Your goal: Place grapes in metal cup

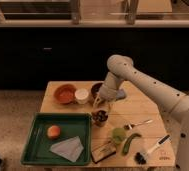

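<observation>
Grapes (100, 116) show as a dark clump at the mouth of the metal cup (100, 120), near the middle of my wooden counter (138, 107); the cup's wall is hard to make out beneath them. My arm (153, 90) reaches in from the right, cut off at the edge. The green tray (38, 142) holds an orange (53, 131) and a cloth (68, 148). My hand (101, 103) hangs just above the grapes; I cannot tell how it is set.

text: none legible | gripper (101, 103): low over the table (138, 107), just above the grapes (100, 116) | markings: unreadable
</observation>
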You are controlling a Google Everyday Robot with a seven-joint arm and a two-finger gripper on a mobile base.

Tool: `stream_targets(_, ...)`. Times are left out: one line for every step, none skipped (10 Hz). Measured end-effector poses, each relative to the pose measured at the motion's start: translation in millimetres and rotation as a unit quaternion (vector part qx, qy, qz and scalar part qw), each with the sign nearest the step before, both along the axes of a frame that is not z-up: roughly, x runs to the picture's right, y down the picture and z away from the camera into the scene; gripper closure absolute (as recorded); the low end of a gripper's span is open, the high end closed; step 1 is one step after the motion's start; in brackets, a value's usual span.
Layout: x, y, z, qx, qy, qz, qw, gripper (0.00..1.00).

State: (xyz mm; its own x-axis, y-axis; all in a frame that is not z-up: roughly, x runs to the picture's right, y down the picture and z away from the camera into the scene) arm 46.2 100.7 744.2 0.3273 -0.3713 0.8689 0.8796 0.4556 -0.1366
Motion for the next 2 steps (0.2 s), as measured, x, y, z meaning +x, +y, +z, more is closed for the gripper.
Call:
stream_targets(1.0, -0.2, 2.0, -0.001, 0.000, 0.002, 1.0000, 0.20)
stream_targets(1.7, -1.2, 2.8, 0.000, 0.000, 0.005, 1.0000, 0.20)
